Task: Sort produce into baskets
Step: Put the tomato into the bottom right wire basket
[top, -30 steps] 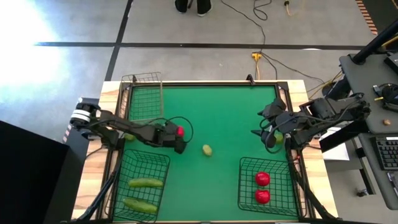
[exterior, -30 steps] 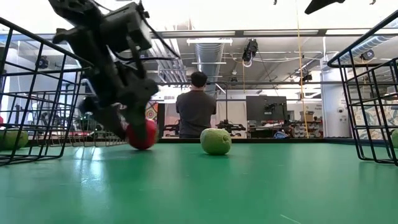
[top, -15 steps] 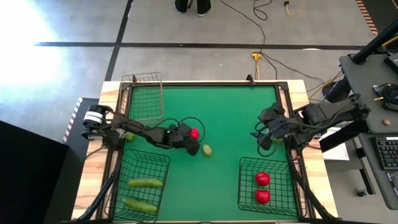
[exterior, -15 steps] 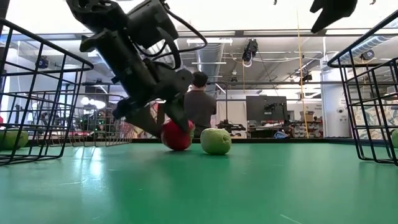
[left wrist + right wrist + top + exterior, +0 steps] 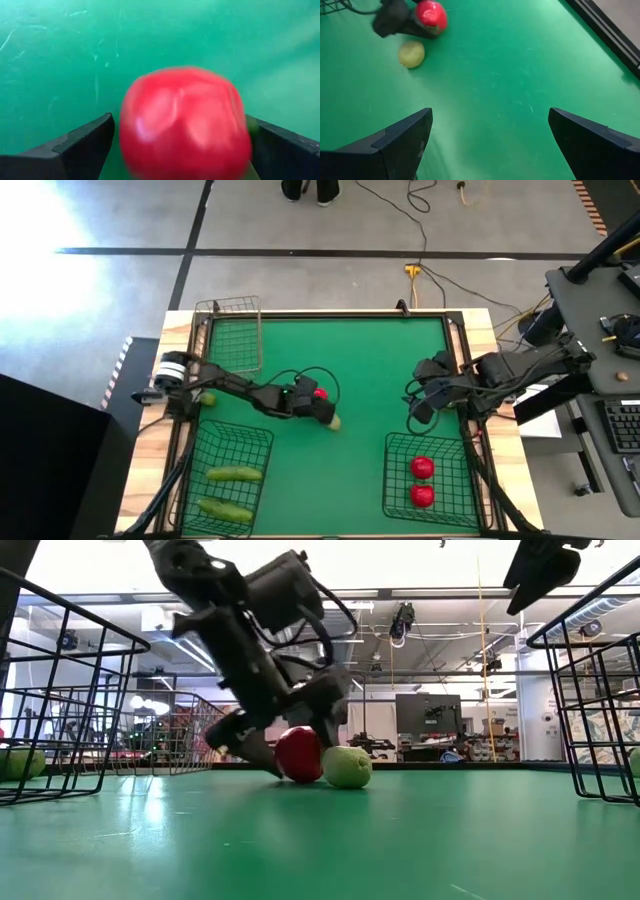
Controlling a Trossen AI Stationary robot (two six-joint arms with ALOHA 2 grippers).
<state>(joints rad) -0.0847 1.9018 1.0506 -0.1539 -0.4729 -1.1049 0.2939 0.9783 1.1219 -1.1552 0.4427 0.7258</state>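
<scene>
My left gripper is near the table's middle, open around a red tomato, which fills the left wrist view. A pale yellow-green round fruit rests on the green mat right beside it, on the near right side. My right gripper is open and empty above the mat at the right, by the near right basket. The right wrist view shows the tomato and the fruit farther off. My left gripper has the tomato between its two fingers. The fingers slant down from the table's left. The tomato sits on the mat.
A narrow wire basket stands at the far left. The near left basket holds two cucumbers. The near right basket holds two tomatoes. Another pale fruit lies by the left arm. A person stands beyond the table.
My left gripper has pushed the red tomato toward the table's right edge, low along the mat, and now stands right beside the pale fruit, which has stayed where it was.
</scene>
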